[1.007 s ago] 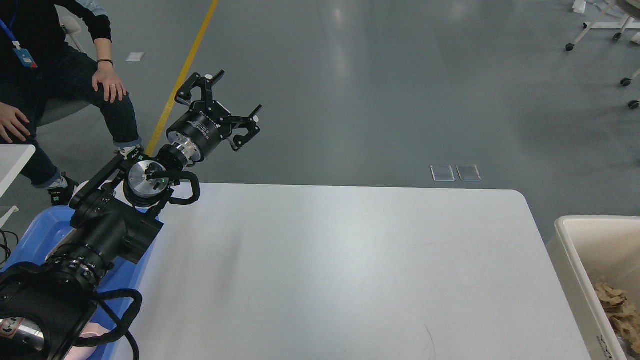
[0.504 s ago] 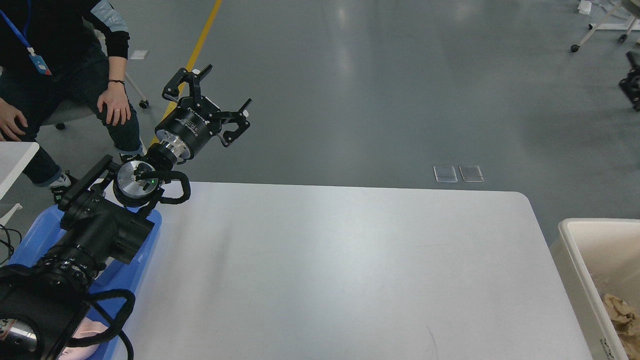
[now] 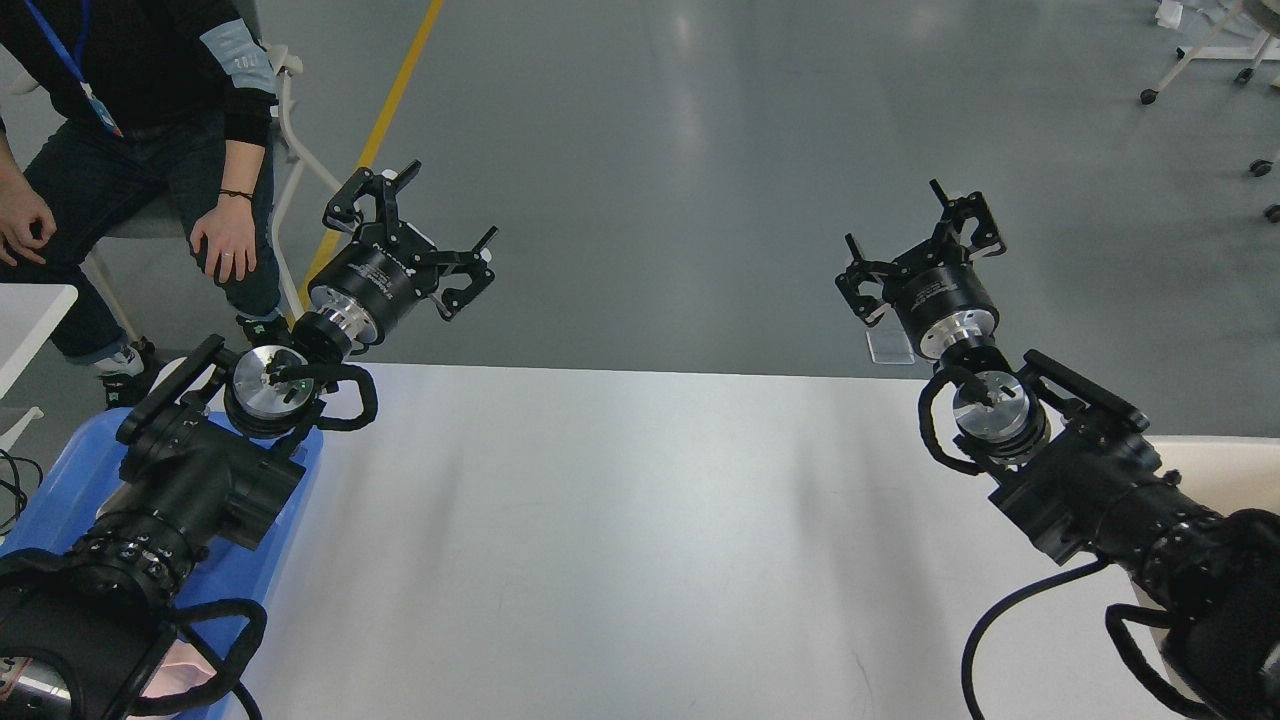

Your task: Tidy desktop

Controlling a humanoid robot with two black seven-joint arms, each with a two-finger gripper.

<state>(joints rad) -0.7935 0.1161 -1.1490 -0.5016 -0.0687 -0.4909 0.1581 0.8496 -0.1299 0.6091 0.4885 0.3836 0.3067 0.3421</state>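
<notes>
Desk (image 3: pixel 640 540) is lying bare below us; our right end effector (image 3: pixel 925 255) is now entering beside the left end effector (image 3: pixel 410 235), both spread wide and carrying nothing, so tidying seems finished.

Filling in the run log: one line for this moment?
left gripper: open, empty | right gripper: open, empty | desktop: nothing on it

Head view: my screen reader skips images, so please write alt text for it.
Two black robot arms reach over a bare white desktop, left gripper and right gripper both open and empty. A blue bin sits at the left edge, and a seated person watches from the upper left.
</notes>
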